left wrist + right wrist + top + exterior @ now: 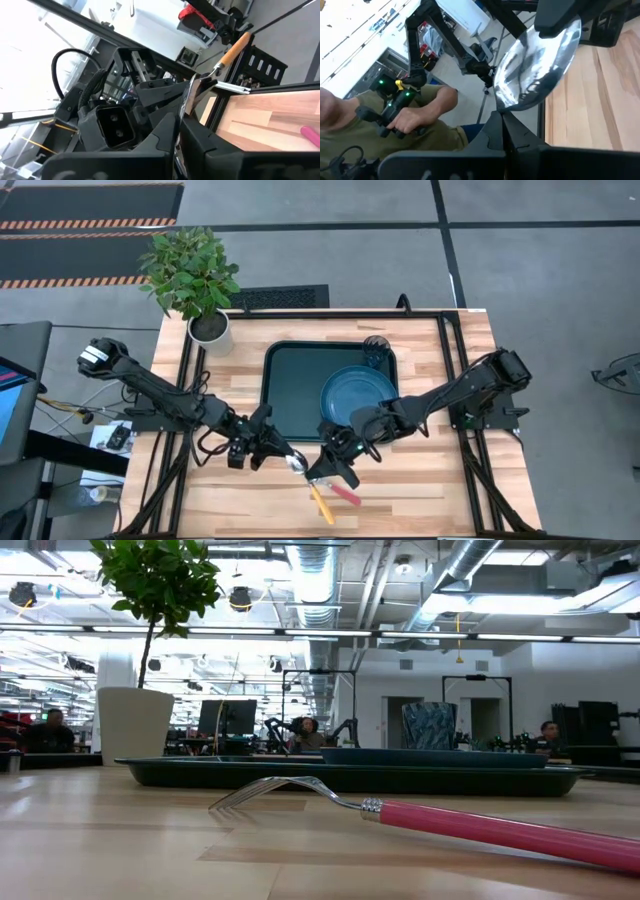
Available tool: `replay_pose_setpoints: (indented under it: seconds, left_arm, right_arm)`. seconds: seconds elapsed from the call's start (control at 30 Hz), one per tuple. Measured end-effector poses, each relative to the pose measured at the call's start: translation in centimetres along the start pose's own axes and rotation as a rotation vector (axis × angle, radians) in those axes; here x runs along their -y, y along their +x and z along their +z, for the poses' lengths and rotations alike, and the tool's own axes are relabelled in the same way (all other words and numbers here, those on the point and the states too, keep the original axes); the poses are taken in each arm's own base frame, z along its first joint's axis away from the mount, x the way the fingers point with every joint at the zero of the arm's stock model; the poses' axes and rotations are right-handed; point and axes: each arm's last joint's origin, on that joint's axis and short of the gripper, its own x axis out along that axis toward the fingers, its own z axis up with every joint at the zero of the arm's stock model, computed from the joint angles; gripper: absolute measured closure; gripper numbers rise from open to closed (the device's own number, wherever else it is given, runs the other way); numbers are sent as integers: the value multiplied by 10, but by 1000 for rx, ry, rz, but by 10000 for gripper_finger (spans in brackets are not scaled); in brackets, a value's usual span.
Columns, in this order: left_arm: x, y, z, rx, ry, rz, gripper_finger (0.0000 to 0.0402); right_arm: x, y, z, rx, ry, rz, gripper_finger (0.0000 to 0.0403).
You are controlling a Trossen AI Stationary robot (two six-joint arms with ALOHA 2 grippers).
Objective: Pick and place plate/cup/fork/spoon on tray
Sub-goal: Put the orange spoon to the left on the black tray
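The spoon (320,502) is held between my two grippers above the table's near middle, its silver bowl (297,464) between them and its orange handle pointing toward the near edge. My left gripper (283,452) and my right gripper (322,467) are both shut on the bowl. The fork (345,493) lies flat on the table beside the spoon handle; it also shows in the low view (480,825). The blue plate (357,395) lies in the green tray (290,380). The cup (376,354) stands in the tray's far right corner. My left gripper pinches one end of the spoon's bowl (184,112) between its two fingers. The spoon shows edge-on and runs away from the fingers, its orange handle (235,47) at the far end, clear of the table. My right gripper pinches the rim of the spoon's bowl (501,106) between its two fingertips, at the end away from my left gripper. The bowl (535,65) faces the wrist camera and is clear of the table.
A white plant pot (210,330) stands at the table's far left. The fork lies just under and near my right gripper. Bare wood (450,490) lies to the near right. A person holding a controller (405,117) shows beyond the table.
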Motion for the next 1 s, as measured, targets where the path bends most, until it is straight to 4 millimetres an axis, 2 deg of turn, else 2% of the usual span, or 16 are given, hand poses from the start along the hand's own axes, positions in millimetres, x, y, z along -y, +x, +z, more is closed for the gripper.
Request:
replay_pose_setpoints:
  seconds: [0.27, 0.5, 0.77, 1.0]
  left_arm:
    - [0, 0, -1, -49, -142, 26, 401]
    - [5, -3, -9, -235, -341, 48, 401]
    - [2, -18, -13, -428, -512, 86, 401]
    - [-3, -39, -17, -547, -706, 68, 401]
  right_arm:
    - [4, -1, 3, 1, -5, -13, 379]
    - [13, -6, 3, -59, 5, -72, 301]
    - [29, -11, 7, -125, 41, -120, 231]
    - [46, -23, 13, -180, 64, -213, 214]
